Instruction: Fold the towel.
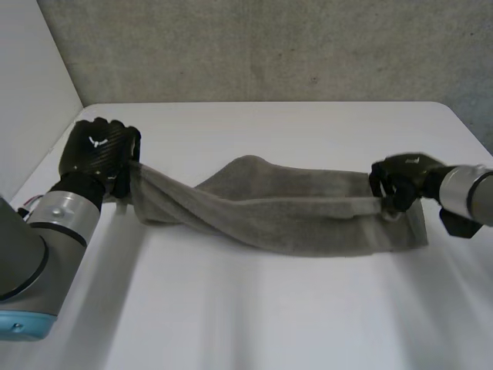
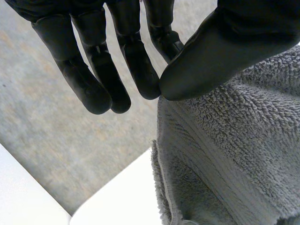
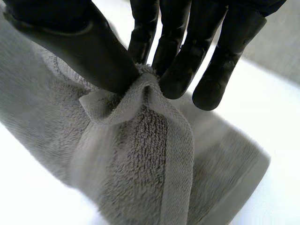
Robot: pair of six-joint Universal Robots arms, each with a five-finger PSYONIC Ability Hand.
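- A plain white panel [image 1: 31, 77] stood at the far left. A grey wall [image 1: 269, 46] with a pitted, concrete-like surface ran behind the worktop [image 1: 308, 316], which was white, smooth and round-cornered.
- The left arm [image 1: 54, 223], a grey metal cylinder with a light-blue cap, ended in the left robot hand [image 1: 98, 150]. The hand was matt black, with a woven sheen across its back.
- That robot hand pinched the left end of the towel [image 1: 293, 212]. In the left wrist view its broad thumb [image 2: 225, 51] met the rounded fingertips [image 2: 140, 79] at the cloth's edge, and the towel [image 2: 234, 159] hung away below the thumb.
- The towel was grey terry, thick and nubbly with looped pile, and had a flatter woven band near its hem.
- It stretched between the two hands as a long, bunched strip. The left end was lifted and gathered narrow, the middle sagged in soft folds onto the worktop, and the right end lay wider and flatter.
- The right robot hand [image 1: 400, 179], also black, gripped the towel's right end by the edge of the upper layer.
- In the right wrist view its thumb [image 3: 84, 47] and fingers [image 3: 180, 75] squeezed the towel [image 3: 140, 154] at its hem into a small puckered peak. The cloth fanned out beneath that peak over a lower layer lying on the worktop.
- The right arm [image 1: 470, 193], grey and tubular, came in from the right.
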